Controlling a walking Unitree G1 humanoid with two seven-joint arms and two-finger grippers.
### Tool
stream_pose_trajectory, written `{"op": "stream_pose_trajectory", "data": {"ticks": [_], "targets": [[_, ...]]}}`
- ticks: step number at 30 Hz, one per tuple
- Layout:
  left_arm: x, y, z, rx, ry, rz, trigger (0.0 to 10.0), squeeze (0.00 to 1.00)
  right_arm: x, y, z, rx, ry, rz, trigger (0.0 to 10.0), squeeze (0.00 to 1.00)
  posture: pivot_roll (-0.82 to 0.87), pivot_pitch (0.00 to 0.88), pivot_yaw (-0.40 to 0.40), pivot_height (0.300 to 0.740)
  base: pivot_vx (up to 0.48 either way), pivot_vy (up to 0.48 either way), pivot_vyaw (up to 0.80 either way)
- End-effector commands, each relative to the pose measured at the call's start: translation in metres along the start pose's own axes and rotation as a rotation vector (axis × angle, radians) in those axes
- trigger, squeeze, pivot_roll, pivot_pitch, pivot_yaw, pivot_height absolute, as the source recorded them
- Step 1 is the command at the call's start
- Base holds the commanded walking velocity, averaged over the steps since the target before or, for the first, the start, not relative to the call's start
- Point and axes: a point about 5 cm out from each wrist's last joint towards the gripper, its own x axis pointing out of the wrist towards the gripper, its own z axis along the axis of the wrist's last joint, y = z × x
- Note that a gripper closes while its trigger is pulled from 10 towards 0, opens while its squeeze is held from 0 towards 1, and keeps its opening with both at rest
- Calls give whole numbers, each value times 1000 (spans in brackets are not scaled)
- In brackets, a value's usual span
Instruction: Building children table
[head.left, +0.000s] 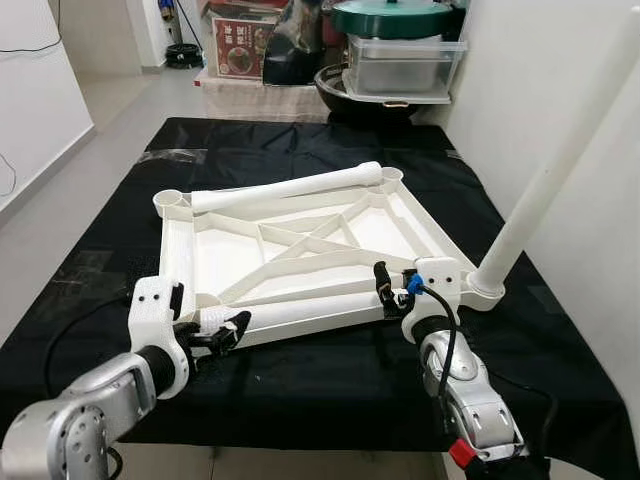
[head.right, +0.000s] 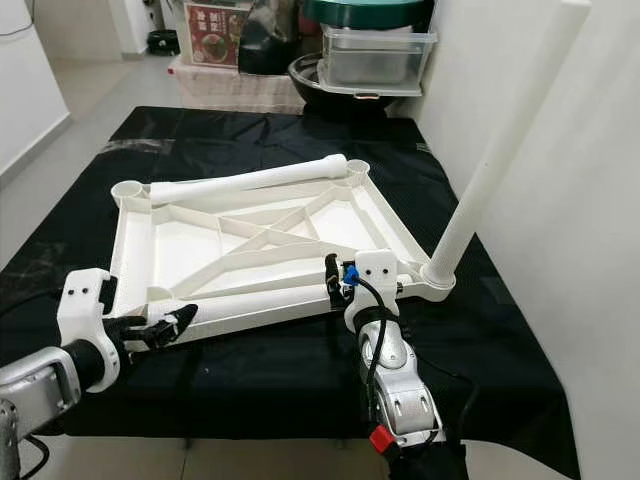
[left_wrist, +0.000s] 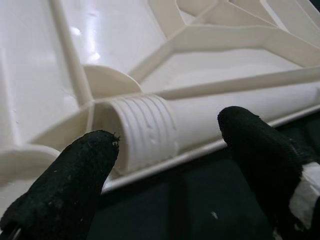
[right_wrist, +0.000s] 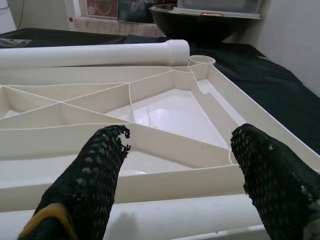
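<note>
Tabletop: the white plastic tabletop (head.left: 300, 245) lies upside down on the black-covered bench (head.left: 330, 375), ribs and corner sockets facing up.
Fitted leg: one white leg (head.left: 560, 160) stands upright in the corner socket at the robot's near right.
Loose legs: one leg (head.left: 290, 188) rests across the far edge; a second, the near leg (head.left: 320, 312), lies along the near edge, its threaded end toward the near left socket.
Left end effector: the left end effector (left_wrist: 167, 165) is open, its black fingers either side of that threaded end, not yet closed on it.
Right end effector: the right end effector (right_wrist: 175, 165) is open too, poised over the near leg's other end, near the fitted leg.
Handling: hollow moulded plastic, probably light and stiff, smooth enough to slip or roll.
Grip: take the near leg on its plain shaft just beyond the threads, leaving the threads free for the socket.
</note>
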Motion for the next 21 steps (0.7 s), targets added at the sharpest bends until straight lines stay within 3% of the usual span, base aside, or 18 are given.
{"op": "stream_pose_trajectory", "data": {"ticks": [1,13,21], "targets": [[0,6,3,-11,10,17,10000,0,0,-4,-4,-10,16,-16,10000,0,143,35,-57,740,0,0,0],[4,22,-5,-98,32,17,10000,0,1,-7,2,-9,-1,-23,10000,0,125,50,-51,740,0,0,0],[9,21,-5,-69,36,2,10000,0,0,-9,5,-6,-9,-36,10000,0,117,55,-54,740,0,0,0]]}}
